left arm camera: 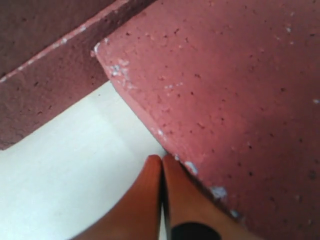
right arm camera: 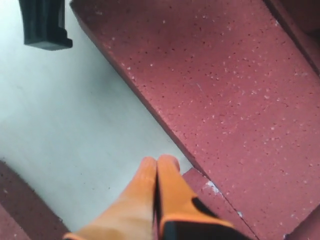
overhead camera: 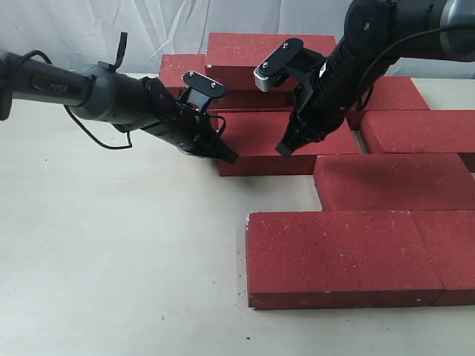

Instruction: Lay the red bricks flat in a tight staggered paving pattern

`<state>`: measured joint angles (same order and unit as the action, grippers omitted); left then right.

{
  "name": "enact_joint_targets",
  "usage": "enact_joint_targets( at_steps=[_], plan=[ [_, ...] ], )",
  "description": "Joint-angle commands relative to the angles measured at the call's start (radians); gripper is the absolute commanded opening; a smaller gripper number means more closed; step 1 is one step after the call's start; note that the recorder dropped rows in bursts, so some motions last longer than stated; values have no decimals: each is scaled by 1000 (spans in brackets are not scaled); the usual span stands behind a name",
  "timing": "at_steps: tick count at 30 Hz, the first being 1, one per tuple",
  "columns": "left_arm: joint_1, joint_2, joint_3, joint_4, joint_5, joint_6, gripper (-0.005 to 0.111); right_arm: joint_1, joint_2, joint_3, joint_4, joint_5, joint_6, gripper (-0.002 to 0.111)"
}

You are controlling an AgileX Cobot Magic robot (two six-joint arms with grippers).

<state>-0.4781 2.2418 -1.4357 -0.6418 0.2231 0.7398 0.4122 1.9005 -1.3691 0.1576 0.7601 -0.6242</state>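
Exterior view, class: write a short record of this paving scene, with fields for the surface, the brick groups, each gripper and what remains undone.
surface: pale table
front row: two red bricks, flat, end to end
middle brick: flat, narrow gap at its right end
stacked brick: lying on others at the back
left gripper: shut, tip at the middle brick's front left corner
right gripper: shut, tip near that brick's front edge
undone: pattern not yet tight; stacked brick not yet laid on the table

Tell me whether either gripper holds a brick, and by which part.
Nothing is held. The left gripper is shut empty, its tips at the edge of the middle brick; the right gripper is also shut empty.
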Motion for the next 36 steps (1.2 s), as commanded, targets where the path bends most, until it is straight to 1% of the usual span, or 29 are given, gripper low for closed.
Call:
enact_joint_targets(
  at_steps=[1,6,11,16,22,27,36],
  plan=[
    [-39,10,-12,-38,26,-3,0,-4,-12,0,-33,-7,1,-1],
    [-42,10,-18,-60,23,0,0,-5,-13,0,-50,-7,9,-1],
    [-42,12,-20,-71,24,0,0,-23,-35,18,-107,-48,88,-1],
    [-42,21,-20,-79,24,0,0,-114,-75,61,-100,-108,131,-1],
    [-51,21,-32,-90,25,2,0,-243,-104,101,-31,-138,131,-1],
    [-75,21,-32,-78,1,4,0,-250,-104,101,0,-138,131,-1],
    [-74,21,-32,-86,-8,2,0,-250,-104,101,11,-142,131,-1]
  ],
)
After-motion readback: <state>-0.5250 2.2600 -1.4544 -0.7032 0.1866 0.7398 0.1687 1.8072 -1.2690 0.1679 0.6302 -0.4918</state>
